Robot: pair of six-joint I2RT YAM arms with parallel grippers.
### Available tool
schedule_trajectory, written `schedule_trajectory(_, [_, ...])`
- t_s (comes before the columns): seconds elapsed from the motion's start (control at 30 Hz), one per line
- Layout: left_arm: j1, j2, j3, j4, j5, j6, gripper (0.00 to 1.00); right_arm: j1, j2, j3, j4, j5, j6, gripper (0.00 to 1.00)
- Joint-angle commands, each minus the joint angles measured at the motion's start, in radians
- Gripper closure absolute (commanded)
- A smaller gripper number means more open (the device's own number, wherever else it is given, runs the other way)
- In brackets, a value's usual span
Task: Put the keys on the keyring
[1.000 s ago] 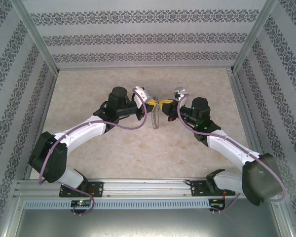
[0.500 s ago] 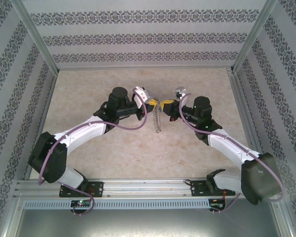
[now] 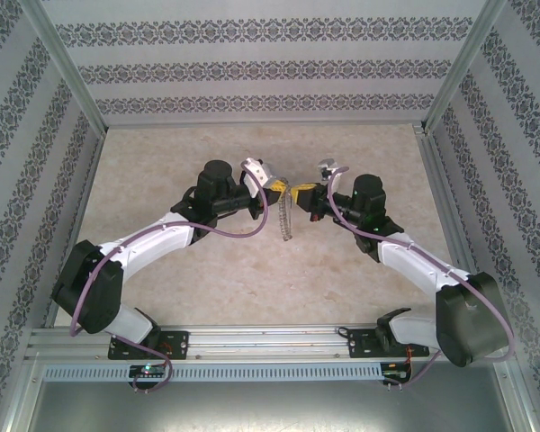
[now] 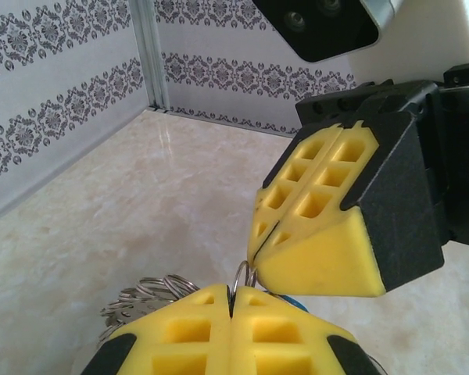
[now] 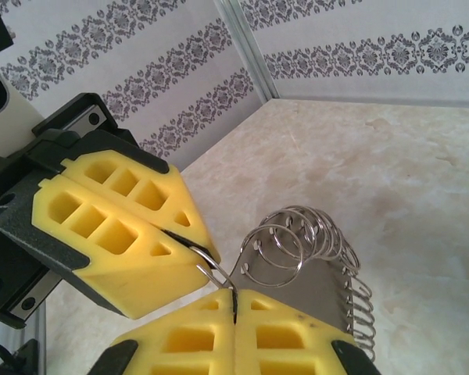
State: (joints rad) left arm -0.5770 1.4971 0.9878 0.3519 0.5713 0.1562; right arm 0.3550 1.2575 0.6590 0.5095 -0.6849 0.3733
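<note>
At frame centre, the left tool [image 4: 231,301] gripped a wire loop of the keyring [image 3: 285,220], which hung below. I saw the right tool [image 5: 234,301] narrow, pinching that same loop. The key [image 4: 295,303] showed blue just beside its pads.

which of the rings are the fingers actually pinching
The lone wire loop at the tips, caught in the shut fingers of the left gripper; the stacked rings hang behind it, ungripped.

Bright, even light falls from above, leaving only faint, soft shadows under the arms [image 3: 153,238] on the pale table [image 3: 252,279]. The overhead view is slightly soft overall. In the wrist views the closest surfaces at the bottom edge look a little blurred, and the keyring [image 5: 297,234] catches small glints.
</note>
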Motion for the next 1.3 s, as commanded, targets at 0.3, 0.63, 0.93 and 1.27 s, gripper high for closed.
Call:
schedule_trajectory(0.3, [-0.017,-0.011,0.005,0.180,-0.007,-0.030,1.00,-0.097,-0.093,-0.027,0.050,-0.063,0.094,0.51])
schedule_trajectory(0.63, [-0.017,0.018,0.021,0.215,0.057,-0.088,1.00,-0.113,-0.038,0.021,0.102,-0.174,0.126,0.37])
schedule_trajectory(0.93, [0.000,0.041,0.037,0.201,0.127,-0.163,1.00,-0.141,0.002,0.021,0.205,-0.190,0.200,0.29])
schedule_trajectory(1.27, [0.100,0.105,-0.009,0.486,0.251,-0.448,1.00,-0.179,0.035,-0.008,0.346,-0.096,0.348,0.30])
